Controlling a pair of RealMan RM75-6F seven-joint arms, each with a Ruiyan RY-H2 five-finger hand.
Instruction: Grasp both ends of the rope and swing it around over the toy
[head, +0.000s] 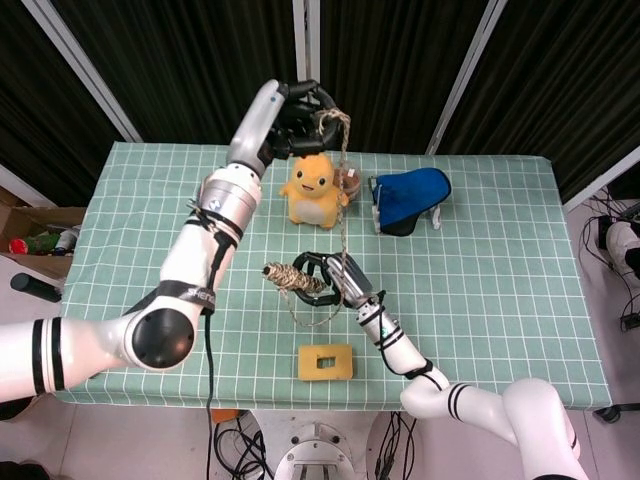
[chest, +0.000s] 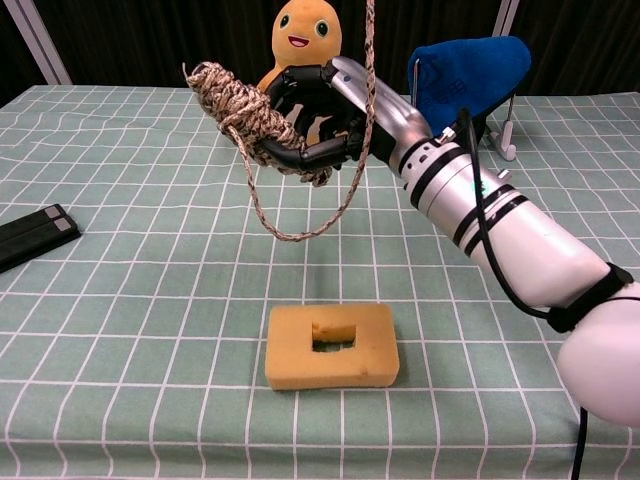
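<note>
The orange plush toy (head: 315, 185) (chest: 300, 30) sits at the table's back middle. My left hand (head: 298, 108) is raised above and just behind it, gripping one end of the braided rope (head: 344, 200). From there the rope drops in front of the toy and loops (chest: 300, 235) up to my right hand (head: 328, 282) (chest: 312, 118). That hand holds the rope's coiled end (head: 284, 276) (chest: 232, 98) in the air, in front of the toy. The chest view does not show the left hand.
A yellow sponge block with a hole (head: 325, 362) (chest: 332, 345) lies near the front edge. A blue cloth on a stand (head: 410, 195) (chest: 465, 70) is right of the toy, a small brown object (head: 351, 181) beside it. A black bar (chest: 35, 235) lies at the left.
</note>
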